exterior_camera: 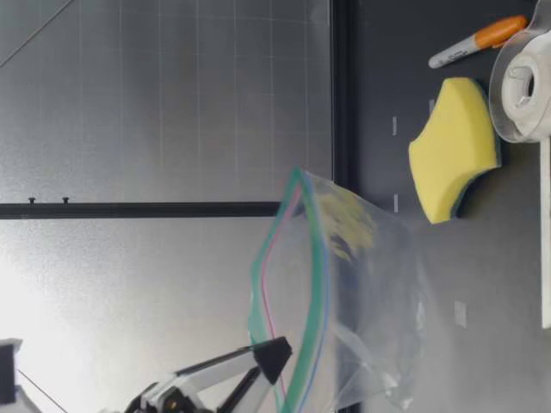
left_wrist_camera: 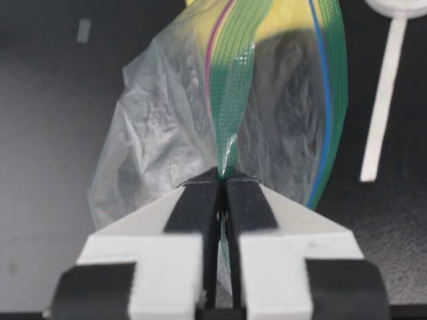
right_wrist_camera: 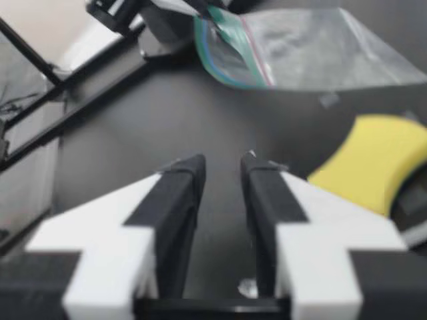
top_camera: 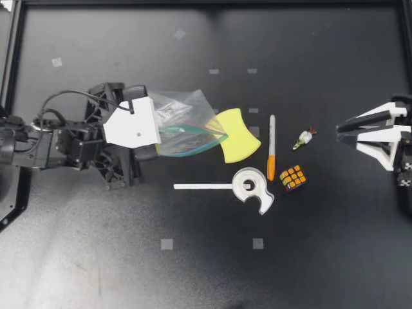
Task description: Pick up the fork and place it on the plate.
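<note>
Top view: no fork or plate anywhere on the counter [top_camera: 193, 270], so the fork's direction from the fingers and its long axis can't be given. The left gripper [top_camera: 154, 135] sits mid-left w/ its fingers hidden under the wrist mount, at the edge of a clear zip bag [top_camera: 183, 129]. Beside the bag's far end is a yellow sponge [top_camera: 237, 135], then an orange-capped marker [top_camera: 271, 148], a white tape dispenser [top_camera: 252, 187] w/ a white strip [top_camera: 203, 187] running out toward the left arm, a puzzle cube [top_camera: 293, 177] and a small wrapped item [top_camera: 304, 139]. The right gripper [top_camera: 341, 129] is at the right edge, nothing btwn its fingers.

Low view: the left gripper [exterior_camera: 274, 357] has the zip bag [exterior_camera: 344, 292] by its zip edge, raised above the counter. Can't tell if the bag's lower corner touches. The sponge [exterior_camera: 456, 159], marker [exterior_camera: 478, 41] and tape dispenser [exterior_camera: 525, 86] lie farther off.

Left wrist view: left gripper [left_wrist_camera: 223, 183] fingers pressed together, clamped on the zip bag's [left_wrist_camera: 200, 113] striped seal. White strip [left_wrist_camera: 383, 100] off to one side.

Right wrist view: right gripper [right_wrist_camera: 223, 167] fingers a narrow gap apart, empty. Sponge [right_wrist_camera: 373, 170] ahead to one side, zip bag [right_wrist_camera: 300, 50] beyond.

Judgement: the right arm is the free one, but w/ no fork in sight there's nothing to aim at.
</note>
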`<control>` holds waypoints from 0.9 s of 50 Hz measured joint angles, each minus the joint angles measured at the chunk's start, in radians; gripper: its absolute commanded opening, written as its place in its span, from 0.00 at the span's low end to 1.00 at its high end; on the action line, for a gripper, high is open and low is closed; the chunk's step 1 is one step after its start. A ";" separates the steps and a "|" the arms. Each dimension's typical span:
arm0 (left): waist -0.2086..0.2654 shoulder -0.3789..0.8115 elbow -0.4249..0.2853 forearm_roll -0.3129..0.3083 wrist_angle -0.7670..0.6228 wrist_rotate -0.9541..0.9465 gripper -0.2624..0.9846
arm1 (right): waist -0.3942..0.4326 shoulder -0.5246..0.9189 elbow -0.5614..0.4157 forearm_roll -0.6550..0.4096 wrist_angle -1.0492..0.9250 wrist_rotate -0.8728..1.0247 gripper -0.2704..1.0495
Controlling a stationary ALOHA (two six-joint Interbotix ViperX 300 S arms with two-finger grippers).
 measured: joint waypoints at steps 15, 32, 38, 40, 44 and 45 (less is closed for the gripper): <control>-0.002 -0.005 0.005 0.000 -0.026 0.000 0.26 | 0.000 0.104 -0.018 0.000 0.107 0.008 0.67; -0.002 -0.017 0.020 -0.002 -0.038 -0.026 0.26 | 0.014 0.173 -0.006 0.014 0.199 0.060 0.68; -0.002 -0.021 0.026 -0.002 -0.044 -0.032 0.26 | 0.049 0.225 -0.011 0.017 0.202 0.069 0.69; -0.002 -0.021 0.031 -0.002 -0.049 -0.037 0.26 | 0.060 0.249 -0.012 0.018 0.202 0.080 0.69; -0.002 -0.021 0.035 -0.003 -0.058 -0.044 0.26 | 0.077 0.302 -0.018 0.020 0.199 0.104 0.69; -0.002 -0.023 0.037 -0.002 -0.061 -0.046 0.26 | 0.077 0.316 -0.021 0.020 0.198 0.109 0.69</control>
